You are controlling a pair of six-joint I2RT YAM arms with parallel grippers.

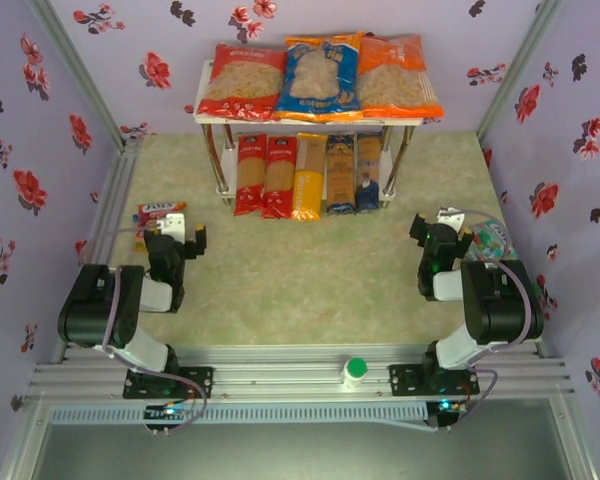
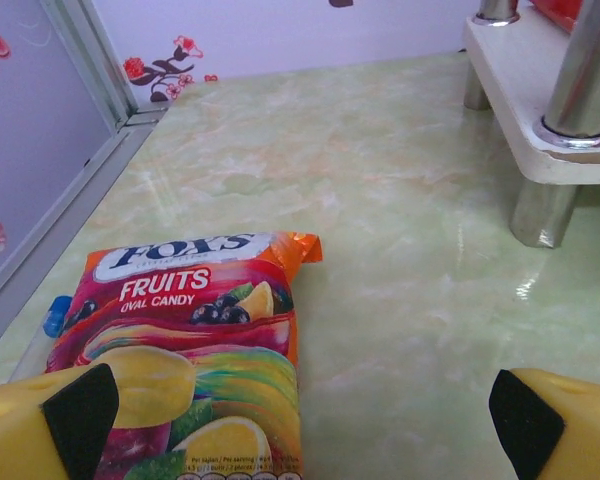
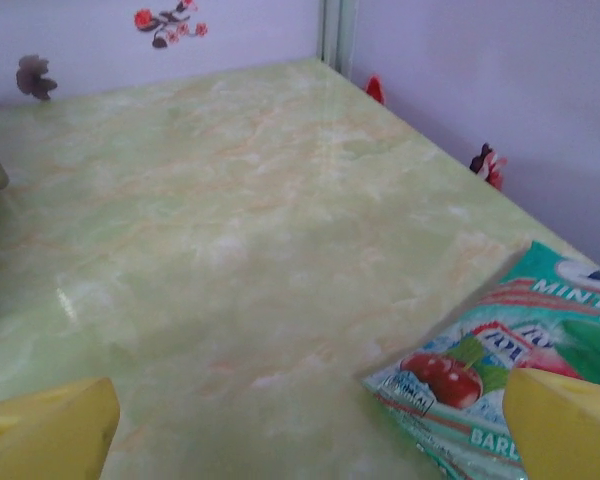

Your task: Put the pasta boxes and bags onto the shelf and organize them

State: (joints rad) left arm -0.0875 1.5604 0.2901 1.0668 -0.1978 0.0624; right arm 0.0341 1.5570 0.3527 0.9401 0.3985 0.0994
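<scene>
Bags point(image 1: 320, 77) on shelf point(image 1: 212, 119) top, pasta boxes point(image 1: 308, 175) on lower tier; left tool point(image 1: 183, 240) and right tool point(image 1: 435, 228) wide, empty: stowing looks incomplete, two packets left to fetch.

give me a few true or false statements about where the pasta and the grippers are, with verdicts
1. Three bags lie side by side on the top board of the shelf. True.
2. The yellow spaghetti pack is leftmost in the lower row. False: it sits in the middle, with two red packs to its left.
3. The left gripper is shut on the candy packet. False: it is open, and the packet lies on the table.
4. The right gripper is open near the teal mint packet. True.
</scene>
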